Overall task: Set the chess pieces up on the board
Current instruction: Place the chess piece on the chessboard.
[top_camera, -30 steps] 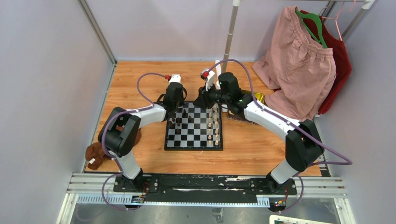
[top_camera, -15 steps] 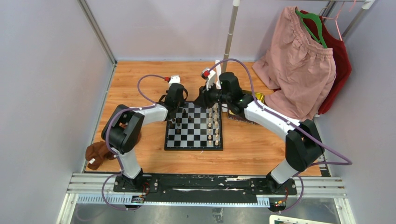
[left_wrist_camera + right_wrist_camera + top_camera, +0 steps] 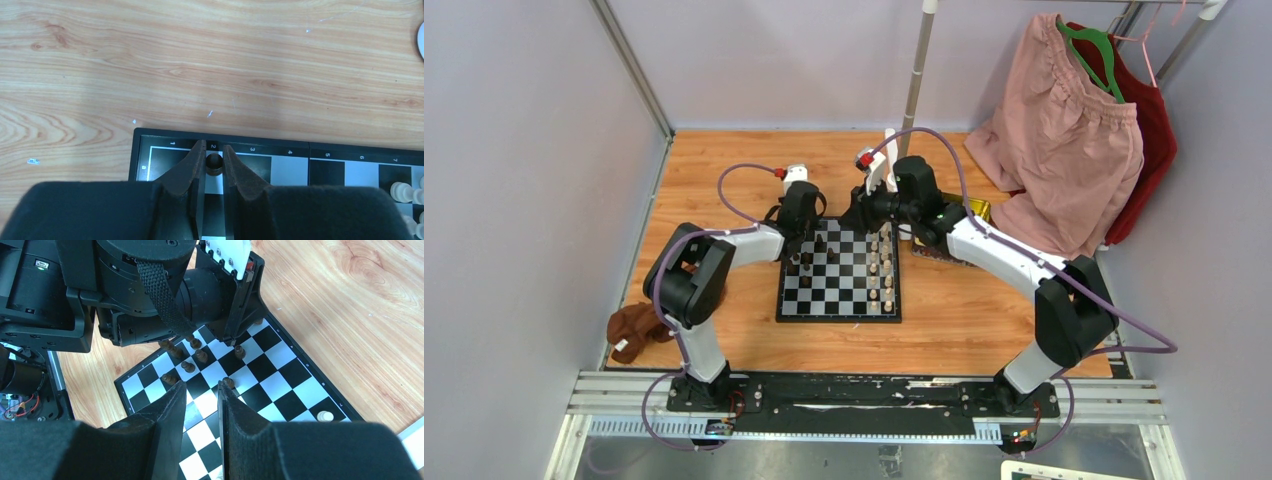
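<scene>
There is one board [image 3: 839,290], and it lies flat in the middle of the wooden surface [image 3: 724,180]. Two arms reach over its far end, one from each side.

The left gripper [image 3: 214,146] is closed tight on one dark piece [image 3: 214,165]. The piece sits right between the two fingers. It is over the white square by the number 2, in the edge row at a corner of the board. I cannot tell if the piece touches the square.

The right gripper [image 3: 202,385] has its two fingers a little apart and holds nothing. You can see the board squares in the gap. One dark piece [image 3: 229,382] stands just past one fingertip.

In the right wrist view about eight dark pieces stand close together on the board, near the left arm. One cream piece [image 3: 325,416] stands alone by the board's rim there.

From the top, the cream pieces [image 3: 879,265] stand in two lines down the right side of the board. They are too small to count.

One brown soft toy [image 3: 629,330] lies at the left edge of the surface. One pink cloth [image 3: 1064,130] hangs at the back right.
</scene>
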You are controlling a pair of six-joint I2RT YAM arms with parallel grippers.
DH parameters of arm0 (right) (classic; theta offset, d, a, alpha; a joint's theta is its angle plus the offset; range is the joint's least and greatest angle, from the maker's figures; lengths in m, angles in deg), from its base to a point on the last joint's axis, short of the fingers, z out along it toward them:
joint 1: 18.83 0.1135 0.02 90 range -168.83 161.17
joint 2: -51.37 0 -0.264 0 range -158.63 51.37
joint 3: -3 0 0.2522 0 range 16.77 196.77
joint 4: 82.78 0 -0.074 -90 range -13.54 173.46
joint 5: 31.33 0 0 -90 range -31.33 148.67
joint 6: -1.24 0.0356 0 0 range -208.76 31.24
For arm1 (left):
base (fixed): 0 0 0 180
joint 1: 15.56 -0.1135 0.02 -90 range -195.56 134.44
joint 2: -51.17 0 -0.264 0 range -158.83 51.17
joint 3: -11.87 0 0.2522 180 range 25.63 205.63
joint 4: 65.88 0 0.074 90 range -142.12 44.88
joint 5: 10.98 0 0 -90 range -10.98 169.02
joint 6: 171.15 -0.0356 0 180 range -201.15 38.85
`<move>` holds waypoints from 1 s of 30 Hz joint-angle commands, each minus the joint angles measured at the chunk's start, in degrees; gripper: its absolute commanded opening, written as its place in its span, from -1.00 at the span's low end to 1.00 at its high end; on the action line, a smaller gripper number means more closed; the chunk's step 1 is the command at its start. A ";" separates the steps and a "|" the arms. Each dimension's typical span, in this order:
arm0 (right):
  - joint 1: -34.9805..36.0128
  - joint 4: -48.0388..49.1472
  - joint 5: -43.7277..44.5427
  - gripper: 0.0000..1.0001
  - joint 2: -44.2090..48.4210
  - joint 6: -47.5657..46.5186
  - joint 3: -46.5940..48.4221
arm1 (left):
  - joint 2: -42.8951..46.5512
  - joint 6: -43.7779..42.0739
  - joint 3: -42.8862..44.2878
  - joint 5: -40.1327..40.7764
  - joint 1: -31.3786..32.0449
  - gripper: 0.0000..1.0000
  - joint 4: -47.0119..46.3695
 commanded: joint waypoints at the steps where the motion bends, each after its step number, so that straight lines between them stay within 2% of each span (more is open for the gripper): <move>1: -0.99 1.59 -0.73 -0.33 0.26 0.63 -0.91 | 0.28 1.33 -1.37 2.11 0.20 -0.77 -1.63; 6: -0.99 1.94 -0.92 -0.33 0.26 0.94 -1.24 | 0.57 1.87 -2.43 1.89 0.20 -0.63 -1.63; 12: -0.98 2.22 -1.32 -0.33 0.17 1.25 -1.21 | 1.34 2.08 -3.12 1.55 0.21 -0.14 -1.63; 15: -1.00 2.22 -1.37 -0.33 0.26 1.27 -1.21 | 2.08 2.18 -3.42 1.50 0.21 0.03 -1.63; 22: -1.00 2.15 -1.36 -0.33 0.61 1.27 -0.86 | 5.29 2.05 -4.28 0.96 0.24 0.10 -1.54; 30: -0.99 1.53 -1.28 -0.33 1.61 1.02 -0.60 | 5.59 0.70 -0.70 -0.57 0.29 0.10 -1.30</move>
